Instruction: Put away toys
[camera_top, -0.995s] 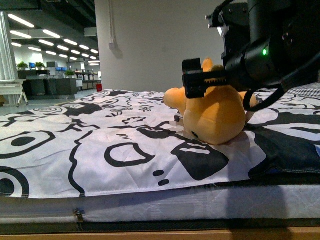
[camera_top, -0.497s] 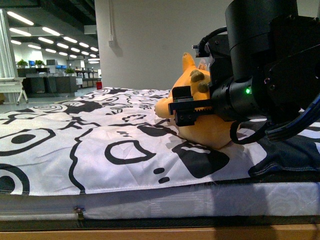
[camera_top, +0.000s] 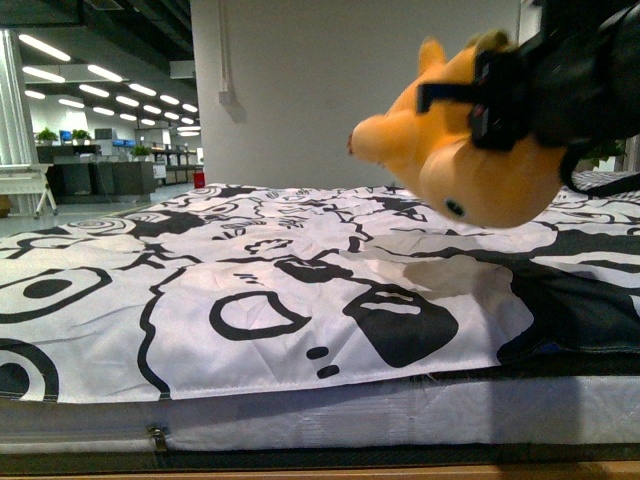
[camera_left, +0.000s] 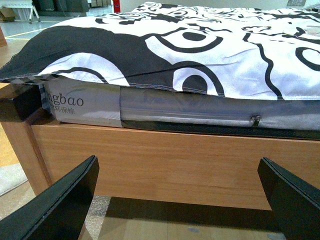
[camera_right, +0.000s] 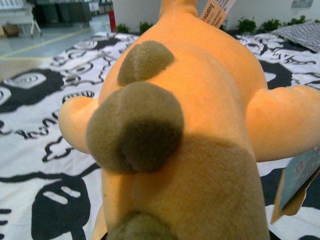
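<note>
In the front view, the orange-yellow plush toy (camera_top: 470, 165) is held in the air at upper right, clear of the black-and-white bed cover (camera_top: 250, 280), on which its shadow (camera_top: 450, 275) is cast. The right gripper (camera_top: 492, 100) is closed around the toy's body, its black fingers pressed into the plush. In the left wrist view, the left gripper (camera_left: 177, 160) is seen spread wide with nothing between its fingers (camera_left: 65, 200); it is pointed at the wooden frame (camera_left: 175, 165) beneath the mattress (camera_left: 85, 107). In the right wrist view, the toy (camera_right: 200, 125) fills the picture above the cover (camera_right: 40, 100), and a label (camera_right: 217, 9) is attached at its far end; the fingers cannot be seen here.
</note>
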